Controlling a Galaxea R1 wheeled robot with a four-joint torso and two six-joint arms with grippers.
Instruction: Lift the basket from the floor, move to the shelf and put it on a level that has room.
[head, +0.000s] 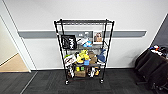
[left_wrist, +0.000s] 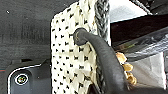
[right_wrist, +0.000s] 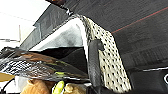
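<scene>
- Here the shelf (head: 83, 51) stands straight ahead against the white wall, its small wheels on the dark carpeted floor (head: 50, 85).
- The top level (head: 83, 22) looks bare, while the tiers below it are crowded with boxes, bags and bright packets; by my reading it is the only one with room.
- The basket (left_wrist: 72, 57) shows close up in both wrist views, with carpet behind it, so it appears to be raised off the floor and carried.
- In the left wrist view its dark handle (left_wrist: 100, 52) arches over the woven side; in the right wrist view the white lining (right_wrist: 65, 37) and shiny packets inside (right_wrist: 37, 65) show.
- Whether either claw is spread or pinched on a handle I cannot tell; the fingers are not clear.
- To do this step well, I would keep the basket flat so the contents do not slide out.
- The approach should stay square to the rack, centred between the front posts.
- The basket must rise above the top rim before moving in, since a knock could roll the wheeled rack.
</scene>
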